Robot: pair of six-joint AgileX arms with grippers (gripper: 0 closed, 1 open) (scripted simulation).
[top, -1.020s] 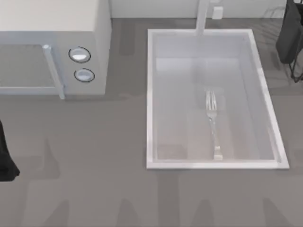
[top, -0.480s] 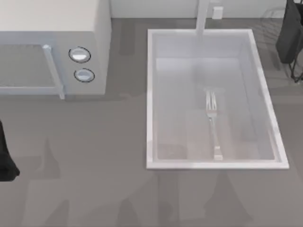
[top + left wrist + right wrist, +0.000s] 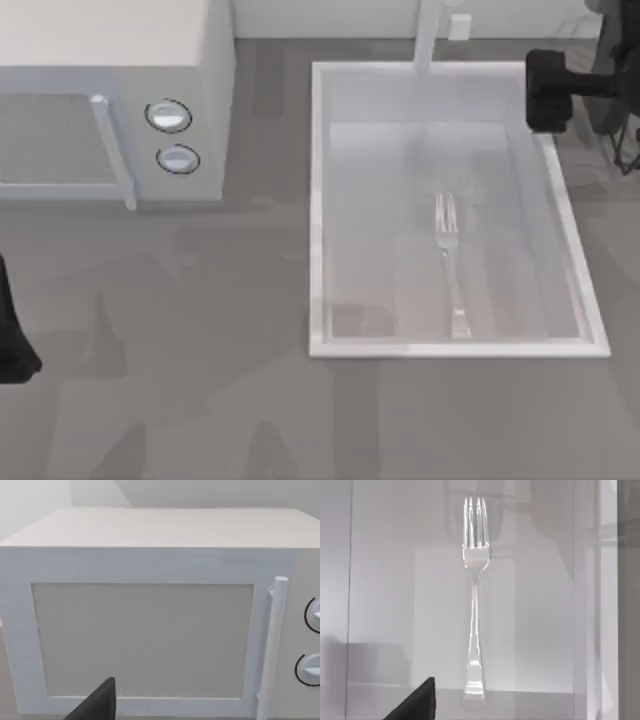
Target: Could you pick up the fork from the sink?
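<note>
Lying flat on sink floor, fork untouched, tines toward faucet end. Right gripper newly swung in over sink's far right rim, approach begun; finger state can't tell. Left arm parked at table's left edge, facing microwave.

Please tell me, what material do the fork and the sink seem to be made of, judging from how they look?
The fork looks like polished metal: silver, thin, with pale reflections along its handle and tines. The sink has a white rim and a pale grey glossy inside that carries soft reflections; it could be enamel, ceramic or smooth plastic, and the look does not settle which.
</note>
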